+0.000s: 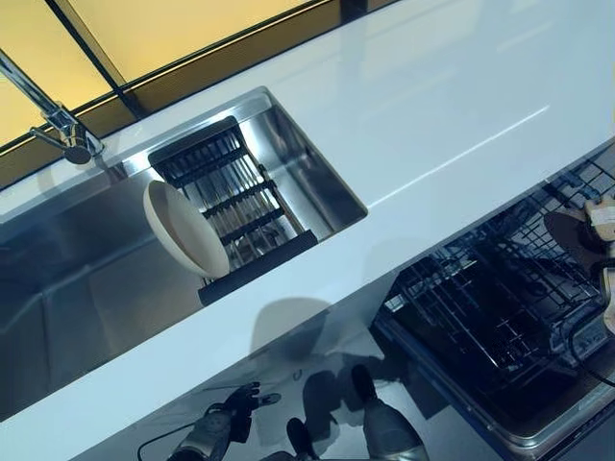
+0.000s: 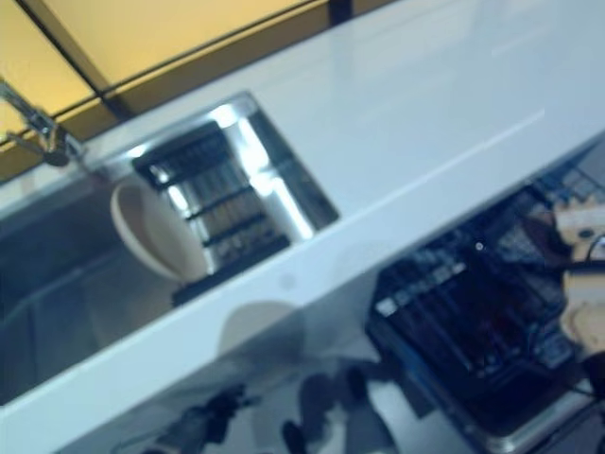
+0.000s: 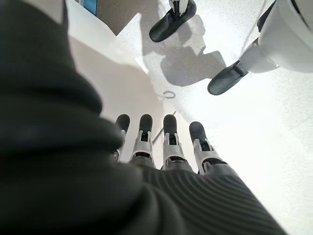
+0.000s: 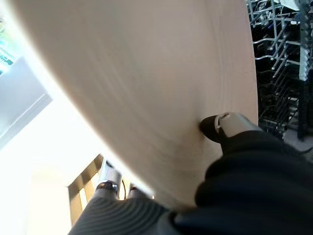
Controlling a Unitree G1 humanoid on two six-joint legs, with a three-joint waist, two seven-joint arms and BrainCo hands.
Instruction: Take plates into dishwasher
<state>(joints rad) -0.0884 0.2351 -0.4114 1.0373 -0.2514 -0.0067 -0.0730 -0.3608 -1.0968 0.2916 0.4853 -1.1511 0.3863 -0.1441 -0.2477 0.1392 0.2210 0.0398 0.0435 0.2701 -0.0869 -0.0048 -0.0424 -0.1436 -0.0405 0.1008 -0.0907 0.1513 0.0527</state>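
Now right hand (image 4: 230, 128) pinching a beige plate (image 4: 146, 83) over the dishwasher rack (image 1: 500, 307), left hand (image 3: 166, 142) low, fingers straight.

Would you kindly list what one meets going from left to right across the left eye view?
Faucet → cream plate standing in the sink → dark drying rack → dishwasher rack → right hand at the right edge.
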